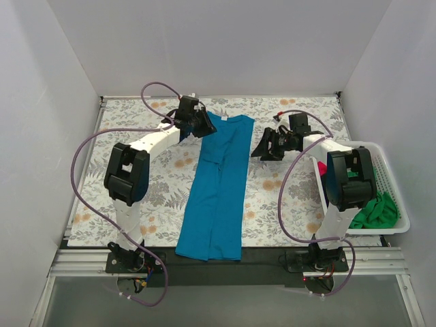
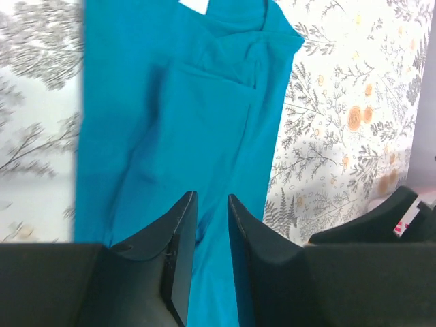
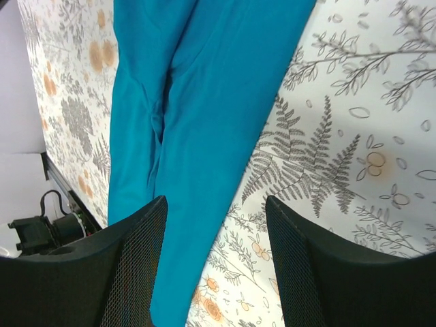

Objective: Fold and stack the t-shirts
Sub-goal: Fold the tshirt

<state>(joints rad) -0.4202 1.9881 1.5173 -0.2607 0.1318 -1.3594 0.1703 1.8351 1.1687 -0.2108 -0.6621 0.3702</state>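
The teal-blue t-shirt (image 1: pixel 218 191) lay down the middle of the floral-covered desk (image 1: pixel 129 116). It was folded lengthwise into a long narrow strip, with the collar at the far end and the hem draped over the near edge. It looked like soft, light cotton that would sag and slide open if lifted by one point. It would probably be best pinched at two corners of one end, through all the layers together, then carried over toward the other end.

The left gripper (image 2: pixel 211 199) hung above the strip's far end near the collar. Its jaws were only narrowly apart, and no cloth showed between them. The right gripper (image 3: pixel 214 201) stood wide and empty, just beside the shirt's right edge over bare floral cloth.

At the right edge of the desk sat a white slatted basket (image 1: pixel 390 180). It held a crumpled bright green t-shirt (image 1: pixel 375 211) at its near end. A scrap of red-magenta t-shirt (image 1: pixel 321 167) showed behind the right arm, and how much of it lay there could not be told.
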